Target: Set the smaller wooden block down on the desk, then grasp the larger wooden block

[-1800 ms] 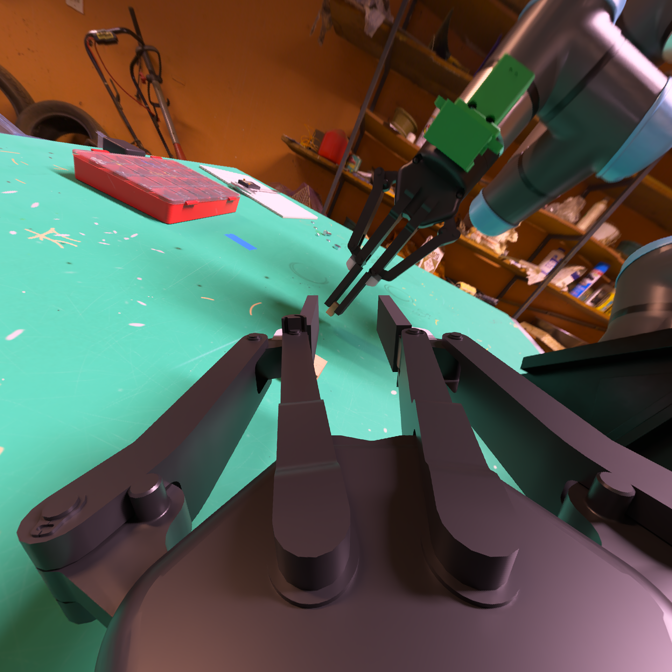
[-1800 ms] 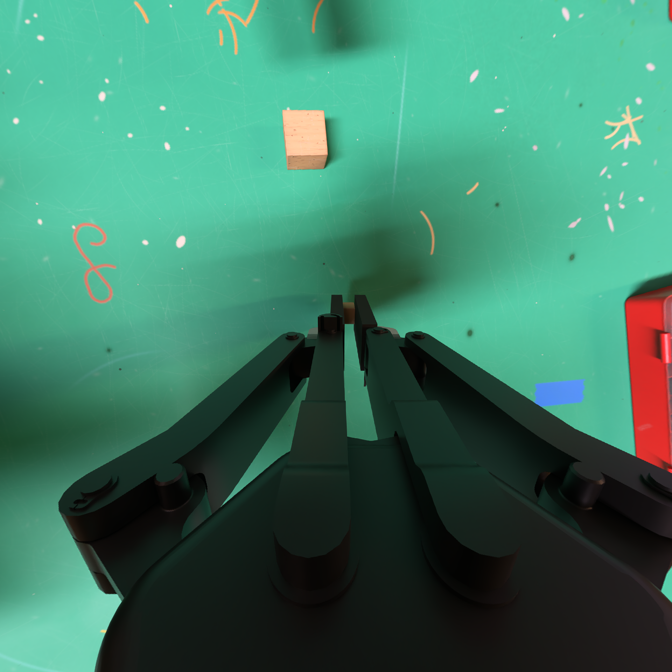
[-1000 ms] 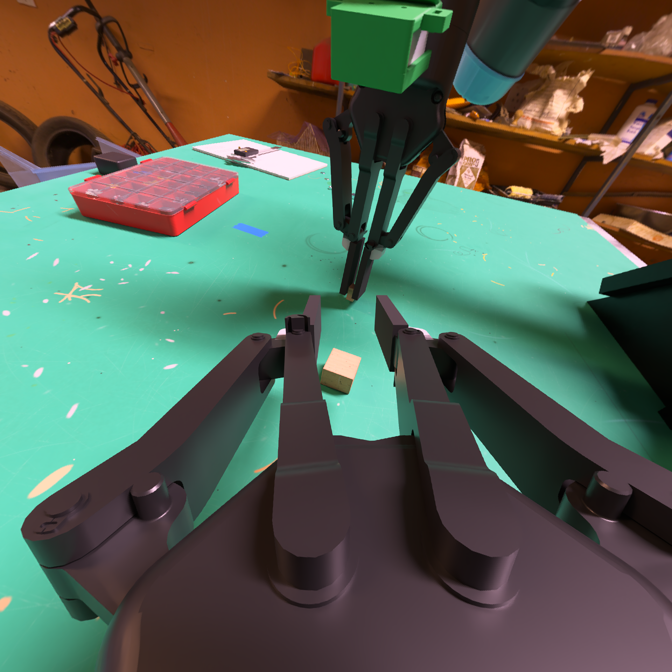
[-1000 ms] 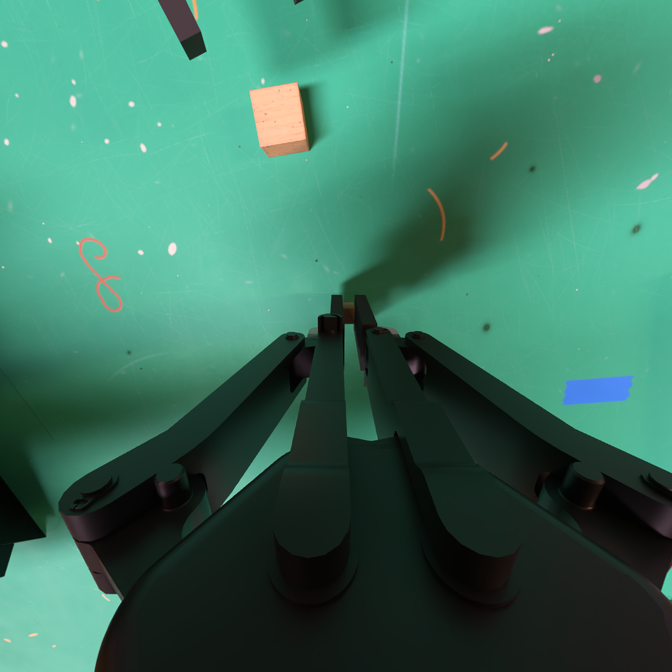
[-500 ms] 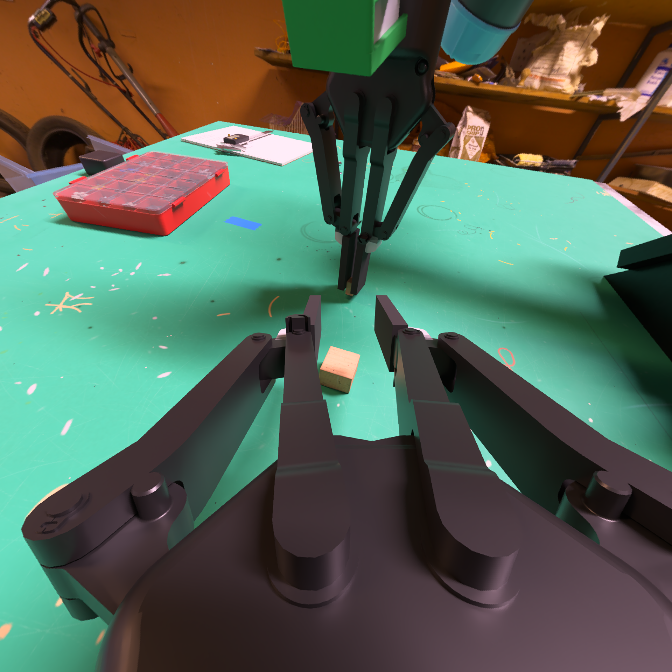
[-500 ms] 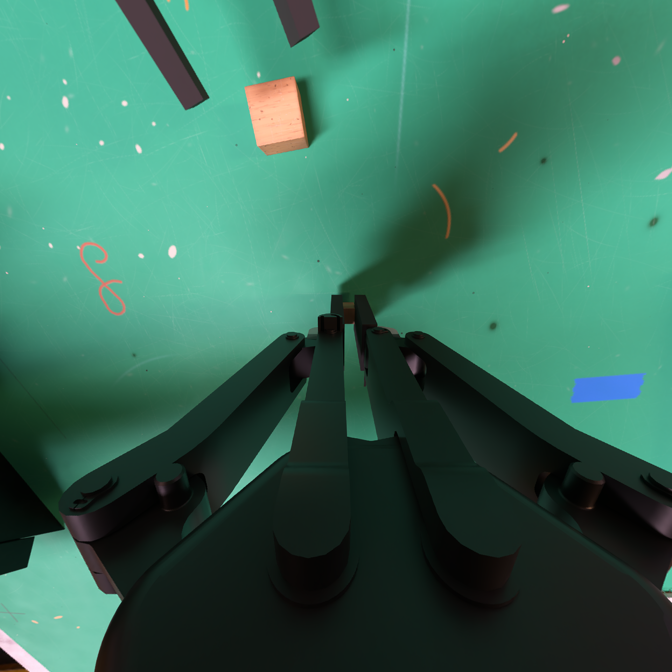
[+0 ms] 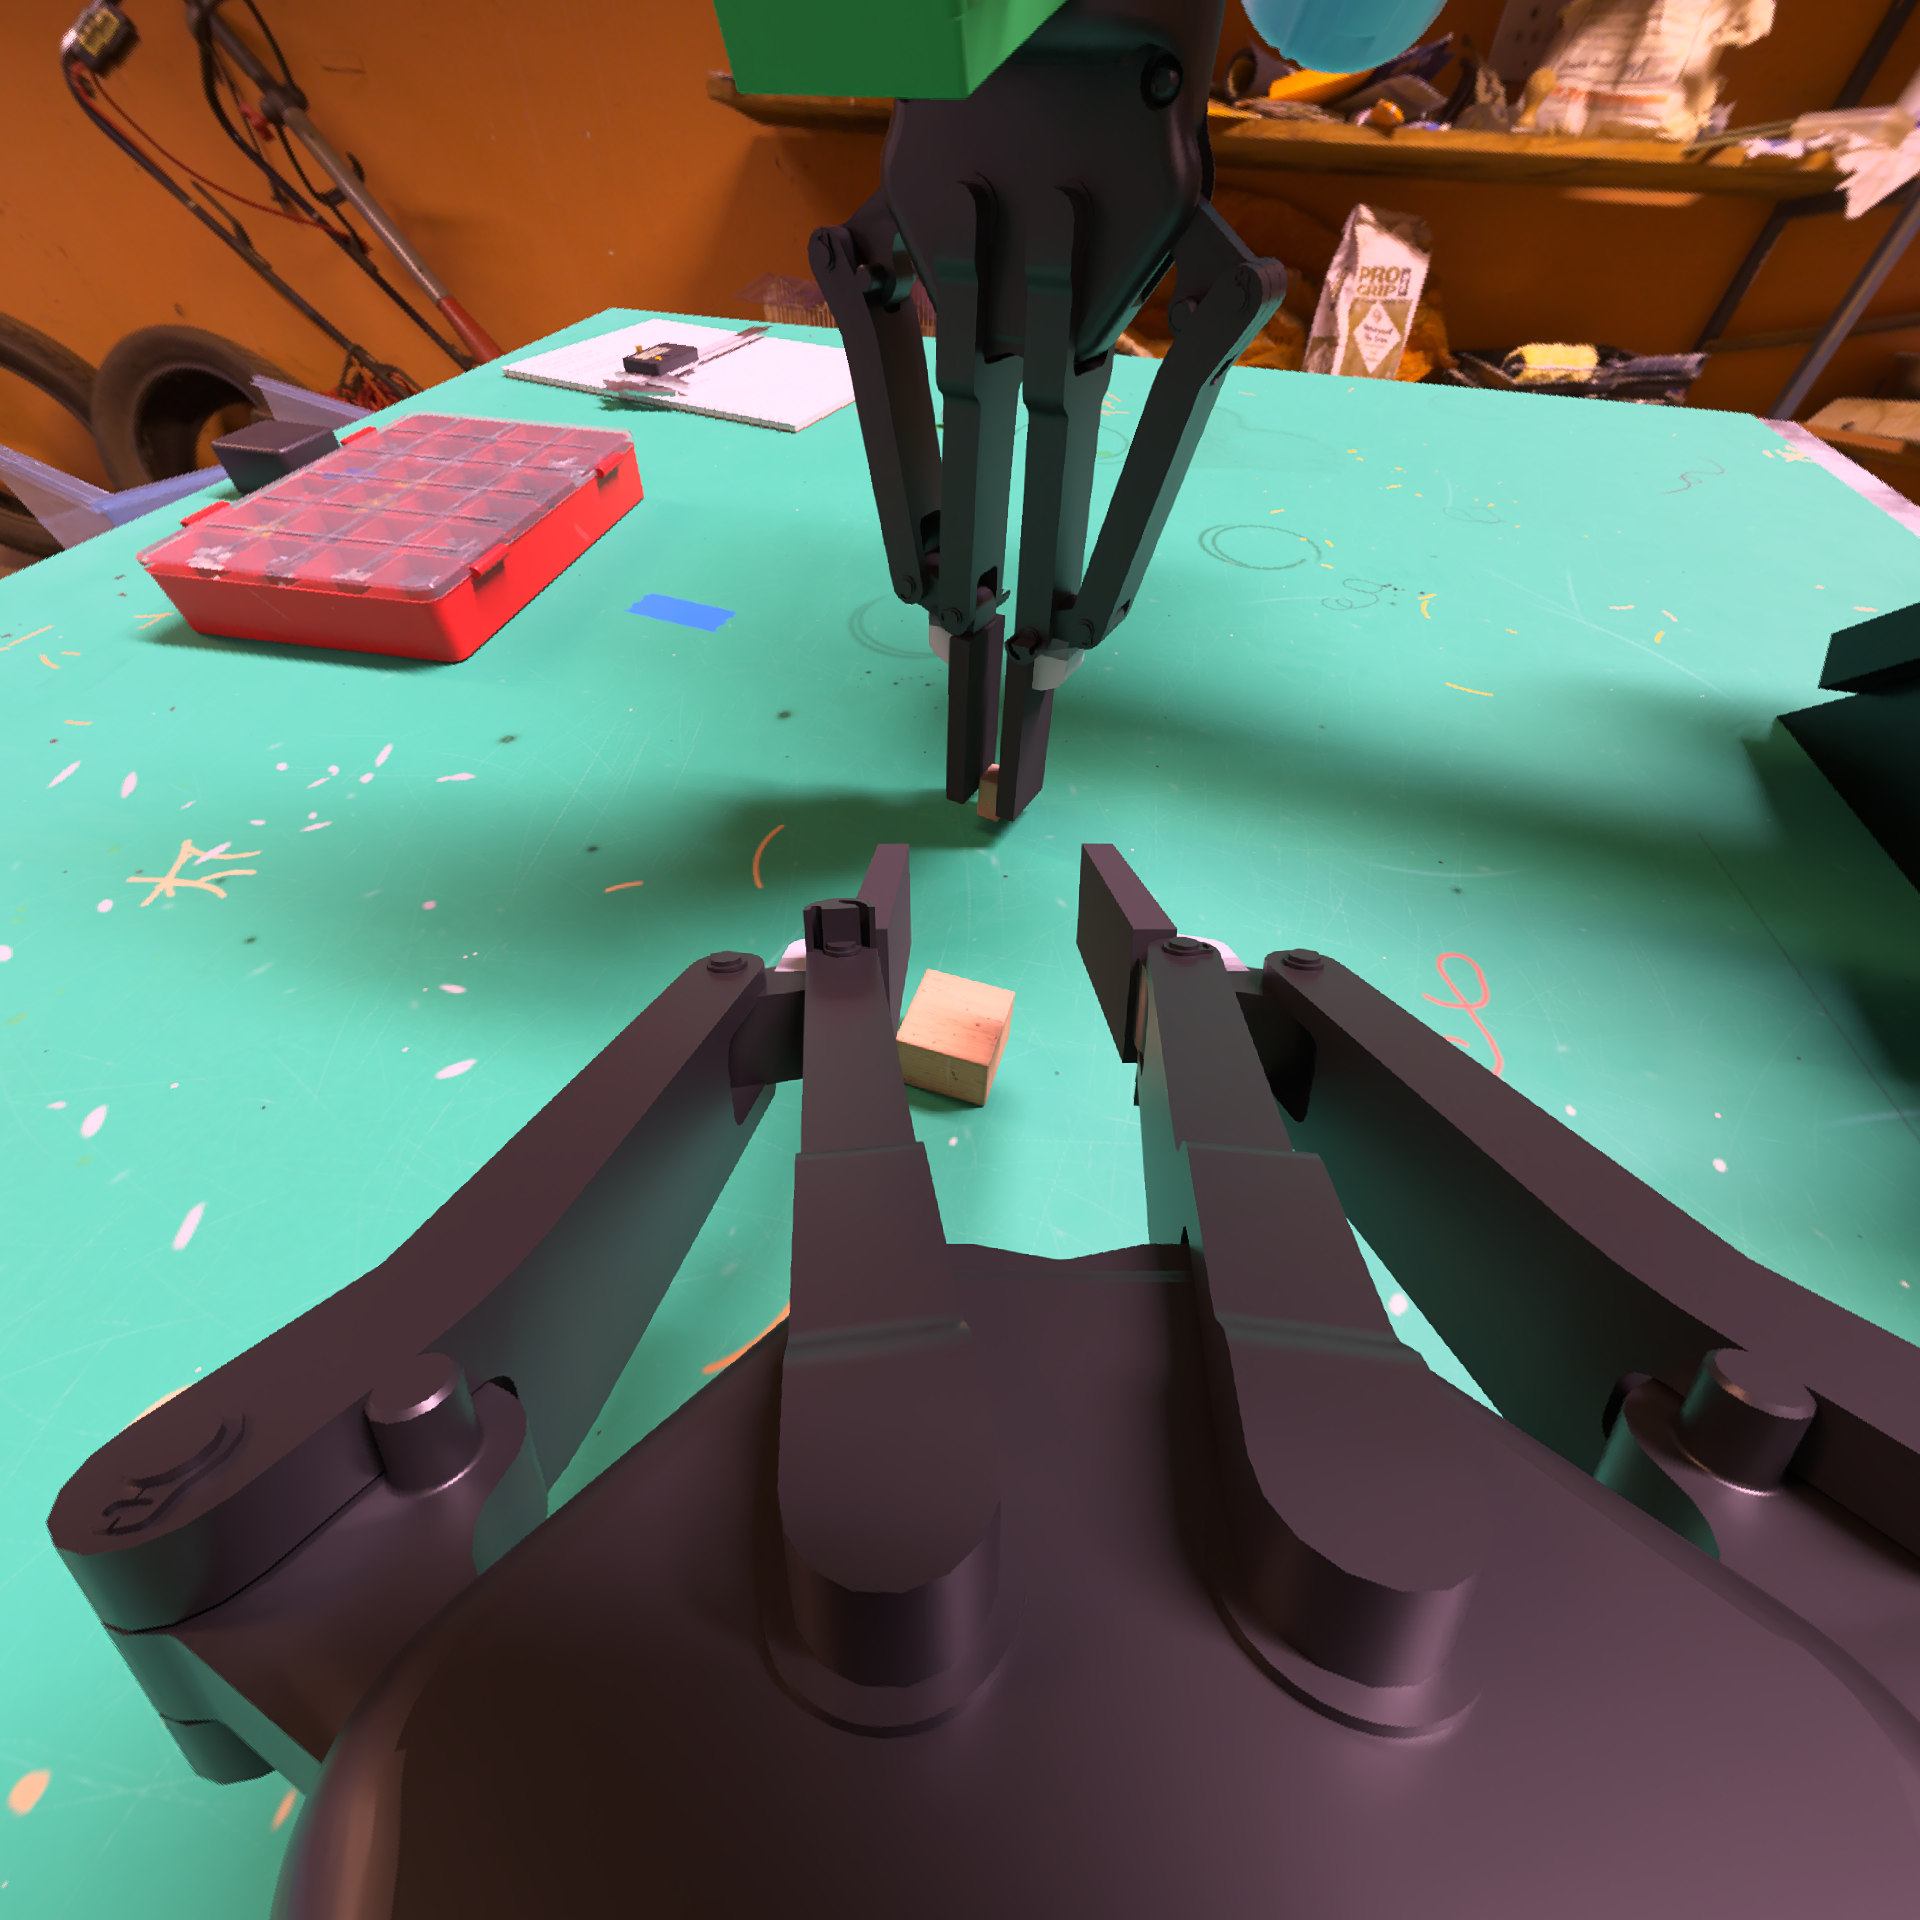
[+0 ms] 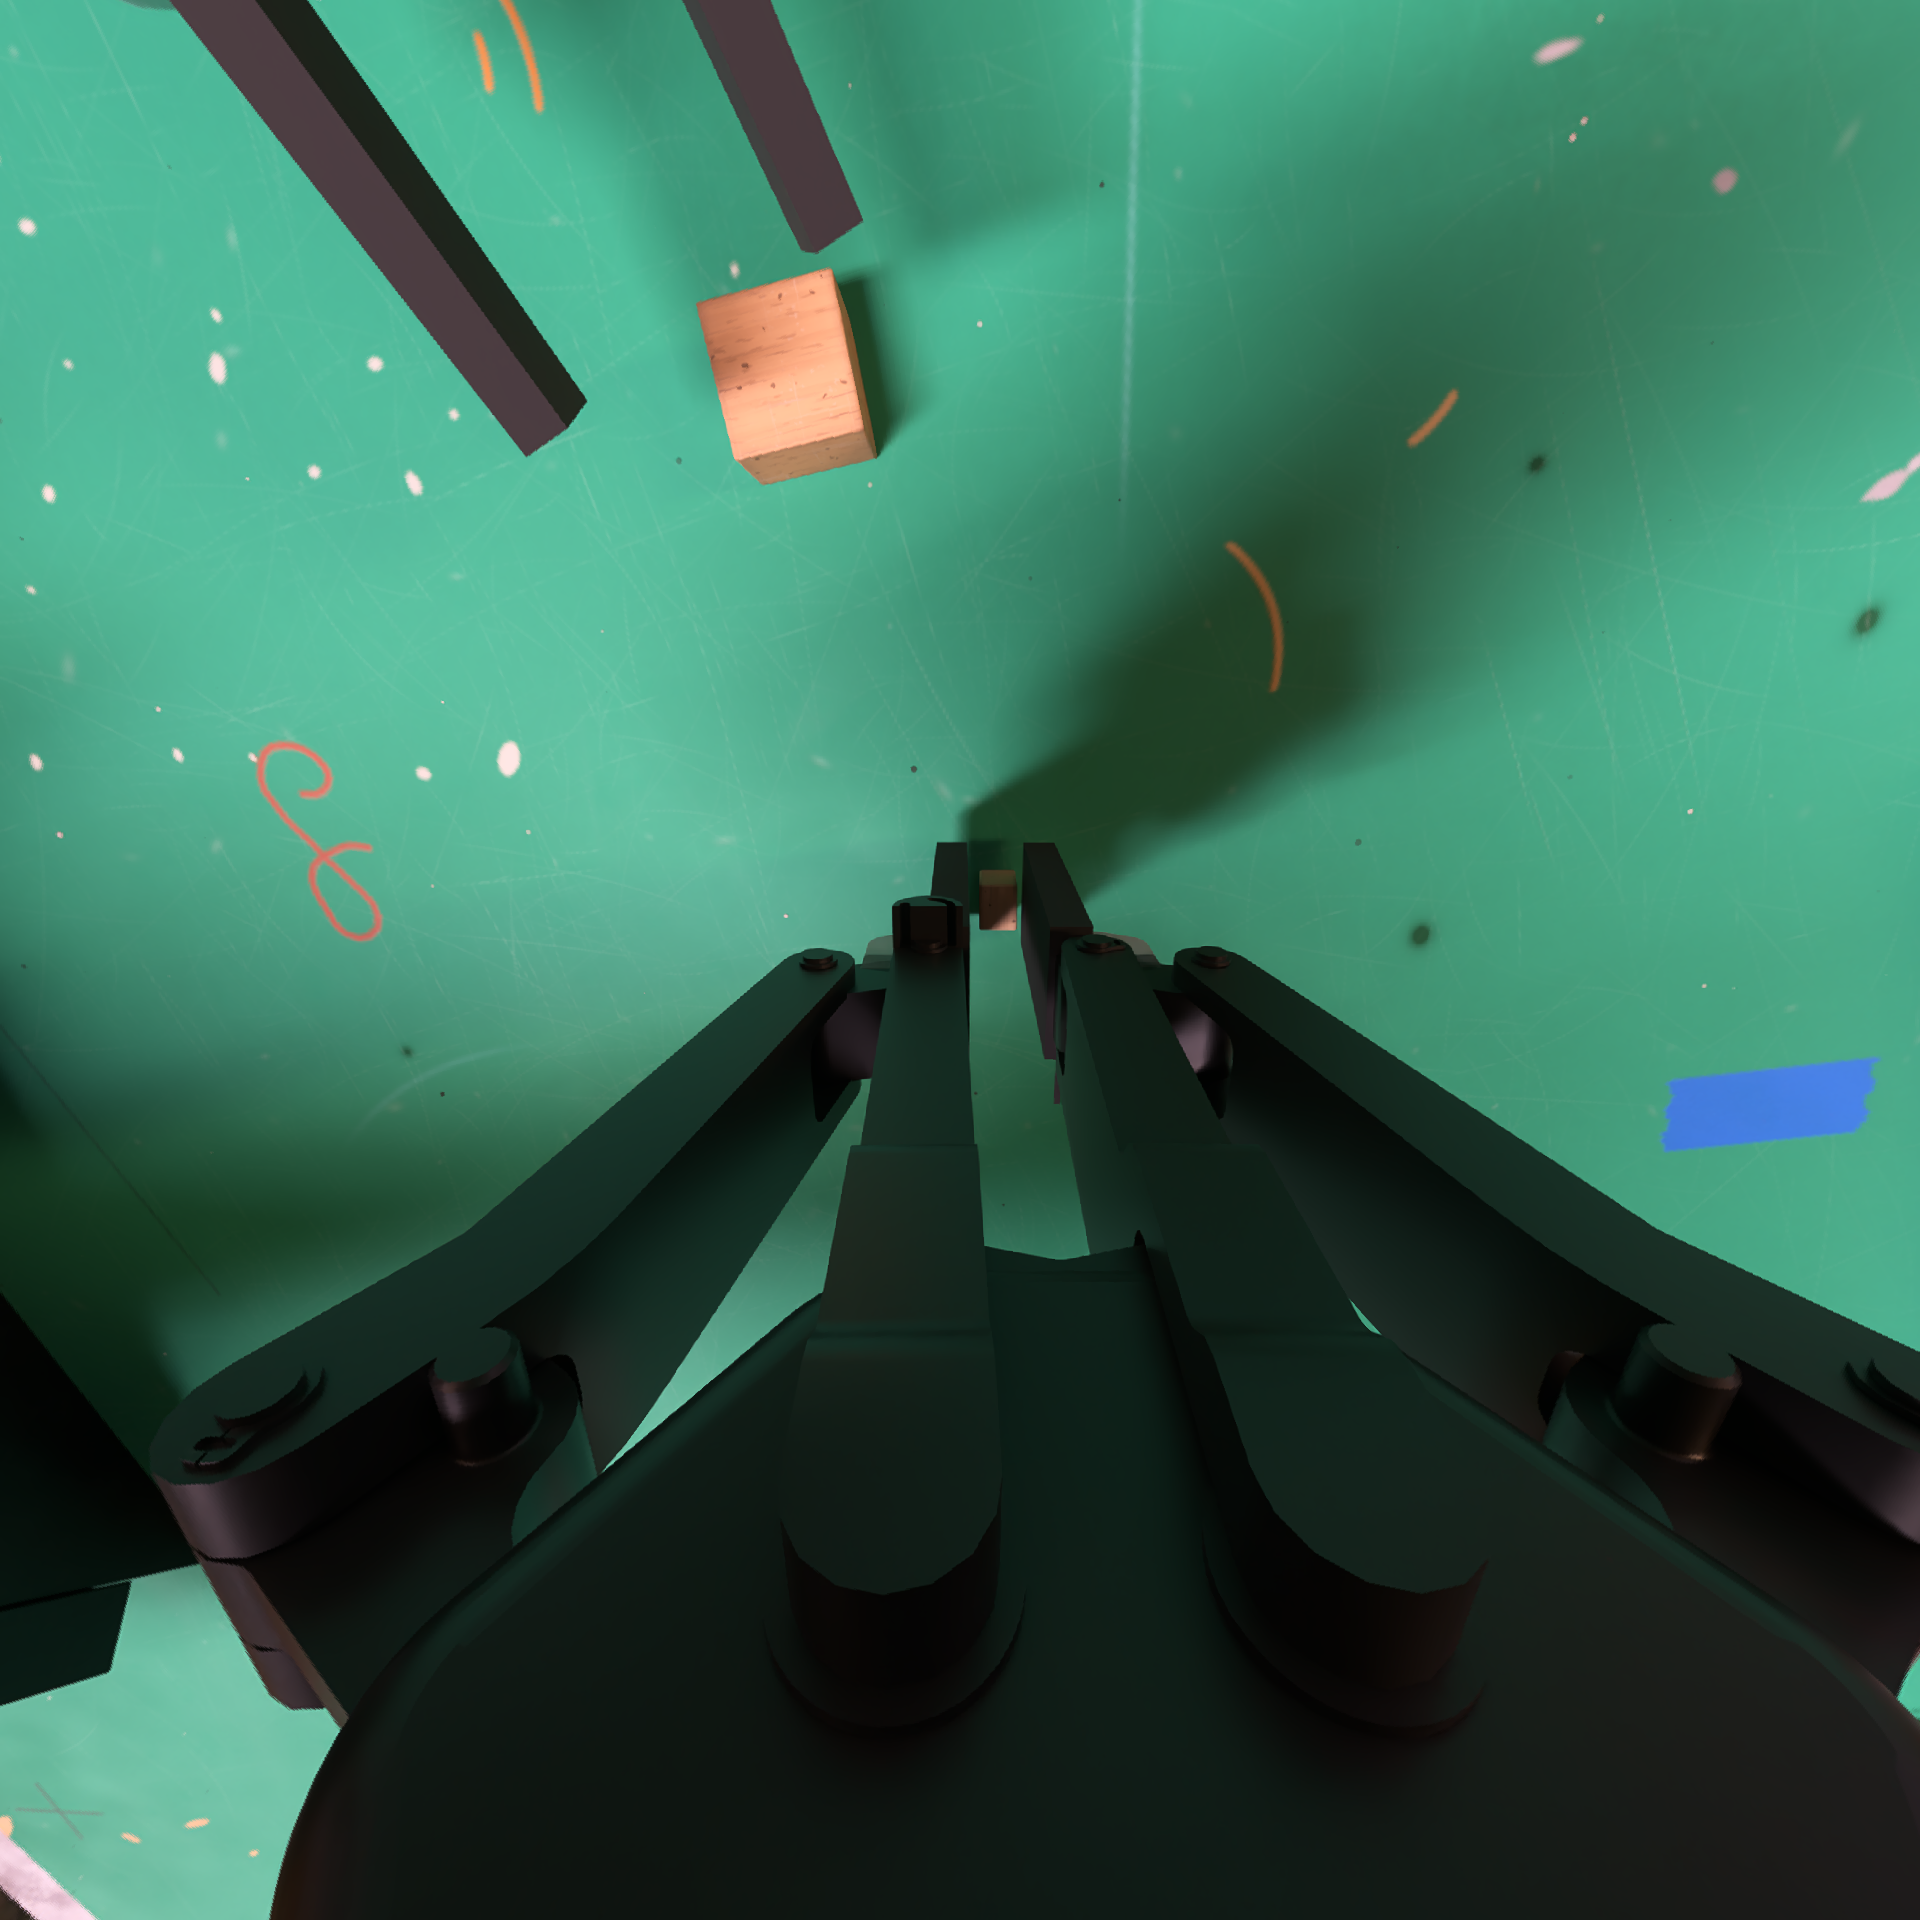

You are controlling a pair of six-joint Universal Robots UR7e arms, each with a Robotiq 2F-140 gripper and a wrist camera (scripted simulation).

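The larger wooden block [image 7: 954,1036] lies on the green desk [image 7: 1351,790], not yet between the fingers of my open left gripper [image 7: 992,894], and nearer the left finger. Neither finger touches it. In the right wrist view this block [image 8: 787,374] lies just past the tip of the right-hand one of the left gripper's two dark fingers [image 8: 416,260]. My right gripper [image 8: 995,873] points straight down with its tips at the desk. The smaller wooden block [image 8: 997,896] stands between its fingers, which are slightly parted, with a thin gap on the left side. The right gripper [image 7: 992,790] and small block [image 7: 988,795] also show just beyond my left fingertips.
A red compartment box [image 7: 405,530] sits at the far left. A white pad [image 7: 707,379] lies behind it by the desk's far edge. A blue tape patch [image 7: 681,611] is stuck on the desk. A dark object [image 7: 1870,727] juts in at the right edge.
The right gripper has come down to the desk, and its fingers have parted slightly from the small block. The left gripper, still open, has swung round toward the larger block.
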